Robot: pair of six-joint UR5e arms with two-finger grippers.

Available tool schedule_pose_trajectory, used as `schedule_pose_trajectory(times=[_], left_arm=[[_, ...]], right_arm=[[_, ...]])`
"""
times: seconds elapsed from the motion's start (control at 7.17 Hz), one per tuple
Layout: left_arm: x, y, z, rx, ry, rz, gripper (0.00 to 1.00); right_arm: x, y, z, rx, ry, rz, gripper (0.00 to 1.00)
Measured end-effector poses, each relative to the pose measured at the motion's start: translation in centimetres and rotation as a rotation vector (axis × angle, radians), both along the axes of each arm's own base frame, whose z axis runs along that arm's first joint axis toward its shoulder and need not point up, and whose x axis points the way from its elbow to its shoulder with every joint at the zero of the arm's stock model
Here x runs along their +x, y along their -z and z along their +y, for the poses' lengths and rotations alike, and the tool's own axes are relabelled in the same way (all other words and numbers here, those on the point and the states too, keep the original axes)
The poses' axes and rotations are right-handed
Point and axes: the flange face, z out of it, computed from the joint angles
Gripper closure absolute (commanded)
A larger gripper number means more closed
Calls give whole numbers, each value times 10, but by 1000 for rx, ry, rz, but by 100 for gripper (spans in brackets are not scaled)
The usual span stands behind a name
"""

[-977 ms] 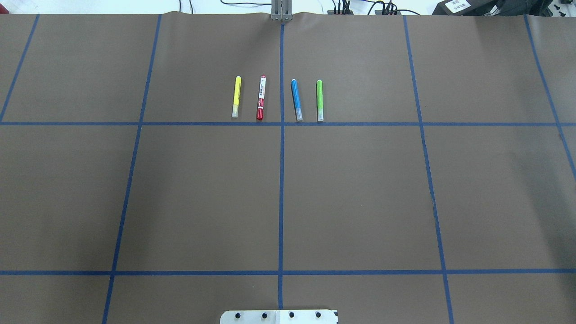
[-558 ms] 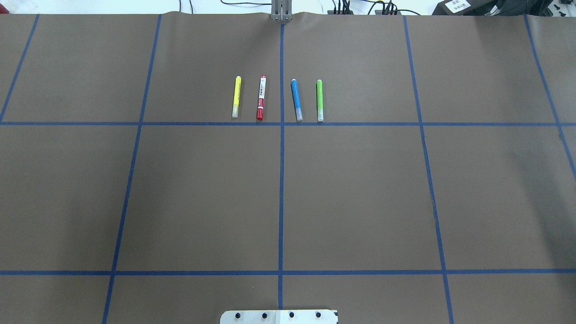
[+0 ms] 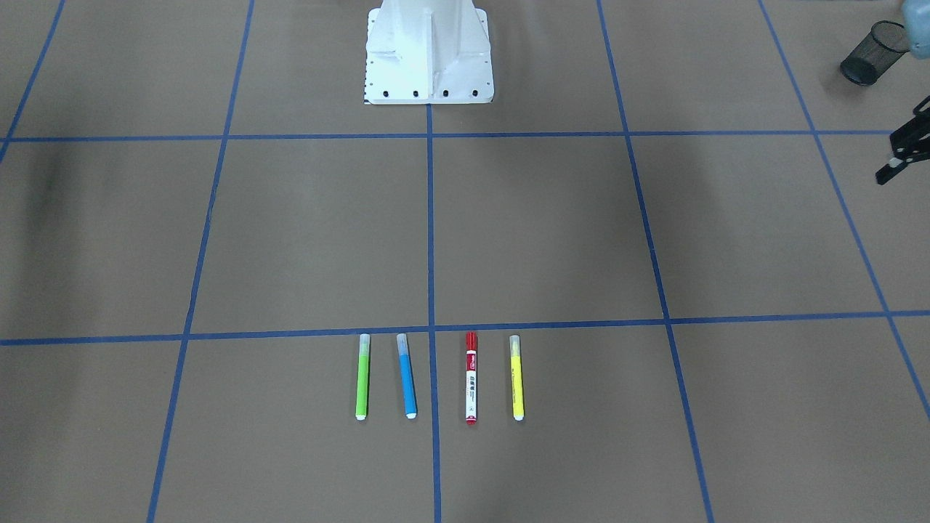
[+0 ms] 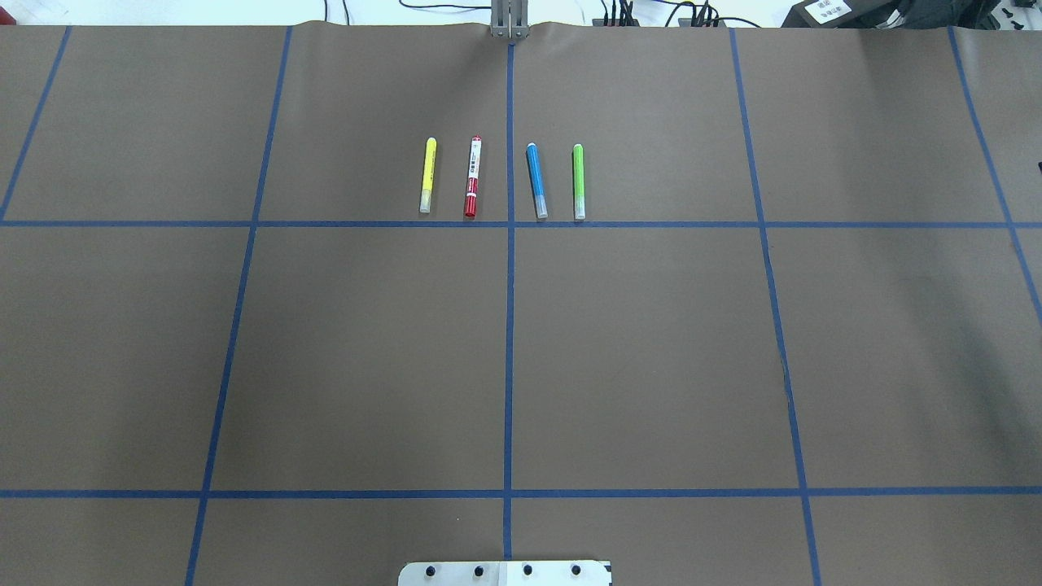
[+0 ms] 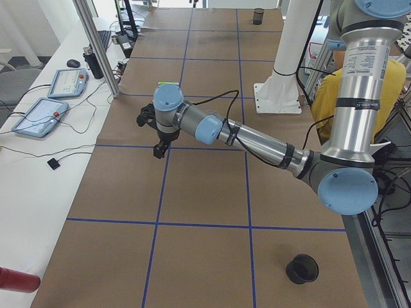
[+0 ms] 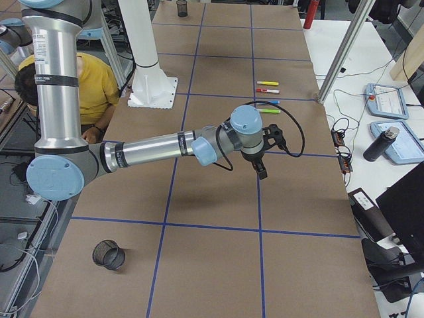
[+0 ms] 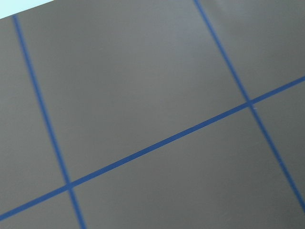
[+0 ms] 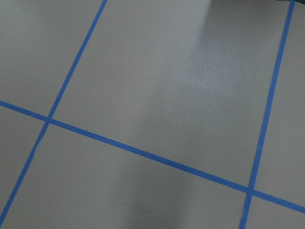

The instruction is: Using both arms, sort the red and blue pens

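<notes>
The red pen (image 4: 473,177) and the blue pen (image 4: 536,181) are lying parallel in the far row of the taped grid, red just left and blue just right of the centre tape line. They are flanked by a yellow marker (image 4: 426,176) and a green marker (image 4: 579,181), and none has shifted over the last second. The one change is a dark sliver entering at the overhead view's right edge, probably the right gripper (image 6: 268,158) advancing. The left gripper (image 3: 904,145) is hovering with jaws apart, well away from the pens; the right jaws are open too. Sorting is judged to be only beginning, neither pen being grasped.
</notes>
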Motion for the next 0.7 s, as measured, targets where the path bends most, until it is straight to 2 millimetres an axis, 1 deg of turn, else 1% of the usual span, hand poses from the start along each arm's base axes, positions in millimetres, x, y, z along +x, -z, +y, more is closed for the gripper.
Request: schedule_pose_trajectory(times=[0.28,0.56,0.7], left_arm=[[71,50,-14,-57,-3,60,0],[155,108,-37,-113,-41,106,0],[200,133,-48,-137,-75,118,0]], right_arm=[[-44,25,-15,6,37,-10,0],[-96,56,-28,-32,15,-9,0],[-117,66,-32,-48,-2,-3,0]])
